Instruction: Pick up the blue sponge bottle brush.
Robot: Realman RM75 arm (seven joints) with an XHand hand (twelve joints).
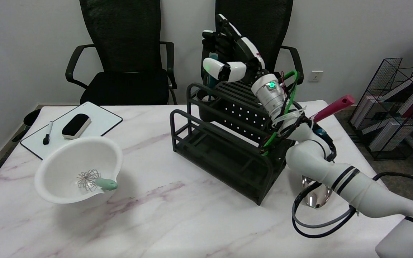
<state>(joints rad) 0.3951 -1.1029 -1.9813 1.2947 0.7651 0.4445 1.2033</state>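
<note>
A: The blue sponge bottle brush (212, 77) stands upright in the round cup at the upper back corner of the black rack (224, 150). Only a teal-blue stretch of handle shows, right under the right hand (228, 53).

B: Is the hand holding it?

A: Its fingers are open beside the top of the handle, thumb across the front, so it doesn't look like a grip. Any contact is hidden behind the fingers. The brush's lower end is down inside the cup.

B: What lies below the hand?

A: The rack itself, two tiers of dark bars and a perforated panel, directly beneath the wrist and forearm. The arm (335, 175) reaches over the rack's right end.

B: And off to the hand's left?

A: Well away, low on the marble table (177, 222), a white bowl (79, 170) tilts with a small whisk (95, 181) in it, its mint handle resting on the rim. Beyond that, a whiteboard (84, 127) carries an eraser (76, 125) and a black marker (47, 133).

B: To its right?

A: A pink handle (333, 107) pokes up behind the forearm, and a shiny metal object (316, 195) sits on the table under the arm; I can't tell what it is. Behind the hand are two black chairs (124, 57).
</note>
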